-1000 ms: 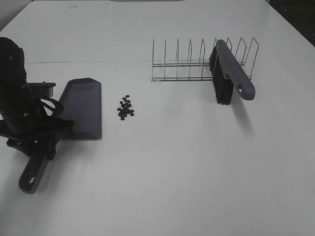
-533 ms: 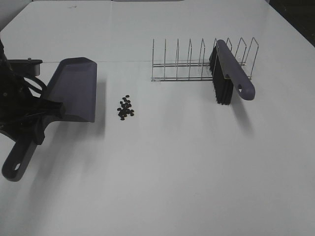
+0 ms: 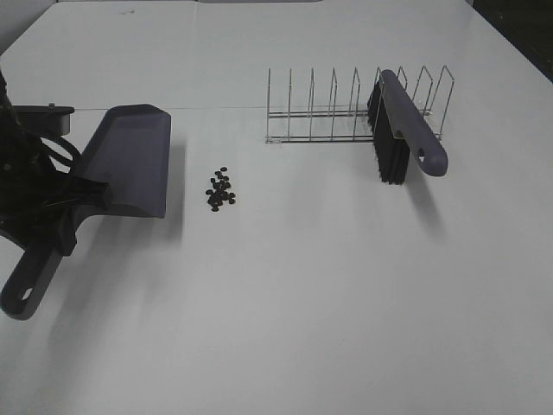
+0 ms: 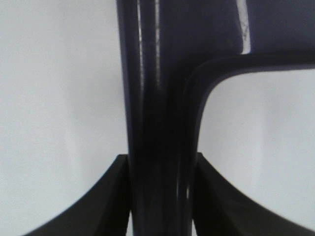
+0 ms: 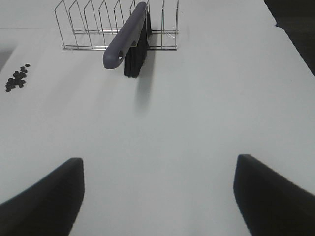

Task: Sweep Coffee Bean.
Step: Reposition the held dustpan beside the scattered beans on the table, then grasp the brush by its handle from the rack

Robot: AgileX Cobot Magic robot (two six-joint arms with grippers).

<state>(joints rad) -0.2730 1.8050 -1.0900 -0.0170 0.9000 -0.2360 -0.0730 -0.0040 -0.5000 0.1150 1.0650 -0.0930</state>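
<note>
Left gripper: Your left gripper [image 4: 162, 194] is clamped tight on the dustpan's handle, with one finger [image 4: 106, 196] on either side of the stem.
Dustpan: The grey-purple dustpan [image 3: 130, 164] sits near the left edge of the table [image 3: 328, 303]. Its open lip faces the beans, and its handle runs back toward the near-left corner. The broad shadow beside the lip suggests it hangs clear of the surface, though you cannot confirm that from these views.
Coffee bean: The coffee bean [image 3: 221, 190] cluster lies loose on the table, left of the middle. It is near the dustpan's lip but apart from it, with bare table between them.
Brush: The brush [image 3: 406, 130] rests in the wire rack [image 3: 311, 112] toward the far edge, at the rack's right end. Its bristles point down and its handle slants toward the near side.
Right gripper: Your right gripper [image 5: 157, 196] has its fingers spread wide and holds nothing. The brush is well ahead of it.
Step in hand: You are placing the dustpan. The sweeping itself is not yet begun, and the brush is untouched.
Next move: Set the lip flat on the table just beside the cluster and hold it firm. Then send the right gripper to the brush handle. Lift the brush free of the wires before you swing it round to the beans' far side.
Risk: If the lip is tilted or raised, beans will likely roll under it.
</note>
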